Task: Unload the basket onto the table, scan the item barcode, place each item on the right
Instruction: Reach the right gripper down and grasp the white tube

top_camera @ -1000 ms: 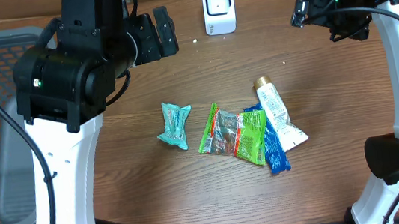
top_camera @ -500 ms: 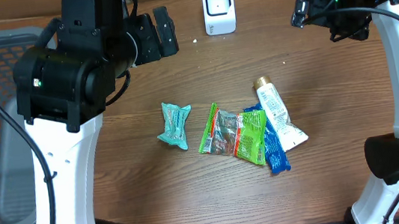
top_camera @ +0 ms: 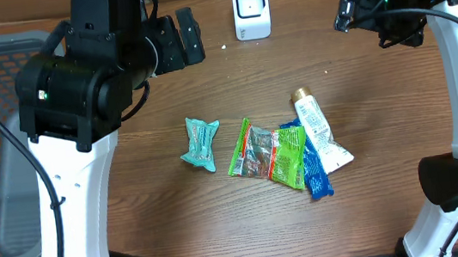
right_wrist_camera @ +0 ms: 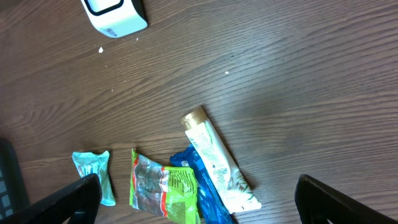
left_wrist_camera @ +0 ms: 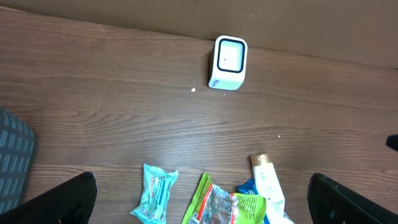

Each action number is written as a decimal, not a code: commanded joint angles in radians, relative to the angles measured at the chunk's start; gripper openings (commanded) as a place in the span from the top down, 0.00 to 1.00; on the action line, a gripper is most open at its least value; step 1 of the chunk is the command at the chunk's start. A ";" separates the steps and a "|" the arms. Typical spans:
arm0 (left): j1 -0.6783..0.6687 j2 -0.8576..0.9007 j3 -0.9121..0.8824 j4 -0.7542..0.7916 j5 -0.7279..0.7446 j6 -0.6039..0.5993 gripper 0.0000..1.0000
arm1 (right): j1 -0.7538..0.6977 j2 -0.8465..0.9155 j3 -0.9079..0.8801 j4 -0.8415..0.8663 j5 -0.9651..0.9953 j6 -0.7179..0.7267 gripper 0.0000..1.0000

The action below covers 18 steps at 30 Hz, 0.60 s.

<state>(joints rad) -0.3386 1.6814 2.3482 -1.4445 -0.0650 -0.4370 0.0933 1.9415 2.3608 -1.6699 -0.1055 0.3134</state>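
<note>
Your left gripper [top_camera: 177, 39] and right gripper [top_camera: 352, 9] both hang above the table [top_camera: 382, 102], jaws spread wide and nothing between them. You find the items lying in the middle of the table: a teal packet [top_camera: 200, 143] alone on the left arm's side, then a green packet [top_camera: 268, 152], a blue packet [top_camera: 313, 171] and a white tube [top_camera: 319, 131], these three overlapping. The white scanner [top_camera: 251, 10] stands at the far edge, well apart from them.
</note>
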 commanded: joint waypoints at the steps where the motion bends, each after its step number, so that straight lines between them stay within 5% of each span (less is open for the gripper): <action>1: -0.002 0.002 -0.003 0.001 -0.013 0.019 0.00 | 0.003 -0.003 -0.023 0.006 -0.005 -0.006 0.00; 18: -0.002 0.002 -0.003 0.001 -0.013 0.019 0.00 | 0.173 -0.001 -0.432 0.325 -0.237 -0.003 0.00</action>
<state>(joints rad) -0.3386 1.6814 2.3482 -1.4441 -0.0650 -0.4370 0.2138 1.9427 1.9804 -1.3693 -0.3023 0.3138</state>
